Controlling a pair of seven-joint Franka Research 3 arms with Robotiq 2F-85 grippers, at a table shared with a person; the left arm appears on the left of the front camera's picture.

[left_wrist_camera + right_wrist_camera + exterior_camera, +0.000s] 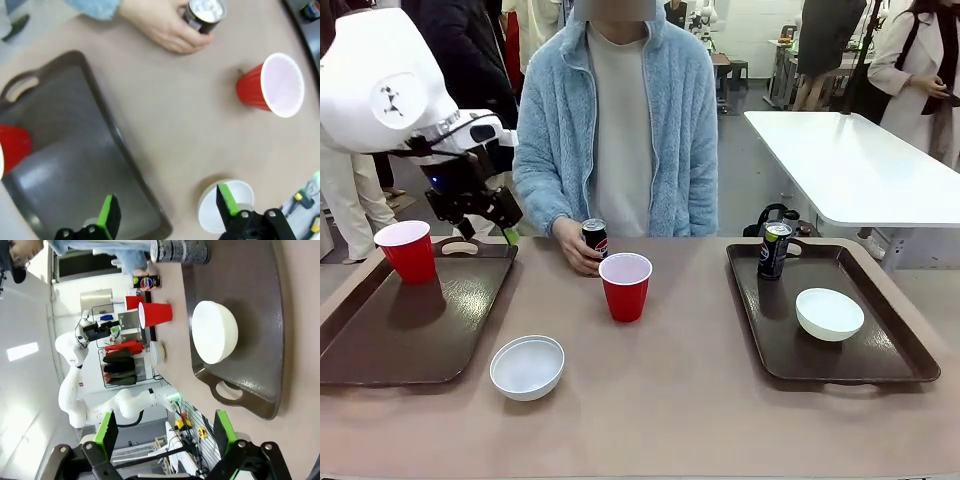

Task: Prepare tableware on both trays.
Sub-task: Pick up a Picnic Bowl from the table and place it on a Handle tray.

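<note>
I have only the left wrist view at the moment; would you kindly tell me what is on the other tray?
Observer: The right tray holds a dark can at its far end and a white bowl nearer the middle.
Operator: Thank you. Is any cup on it?
Observer: No cup; those two things are all it holds.
Operator: Which can does the person have?
Observer: The person's hand holds a black can with a Pepsi mark, standing on the table.
Operator: And the right gripper?
Observer: The right gripper is open, off to the side of that tray.
</note>
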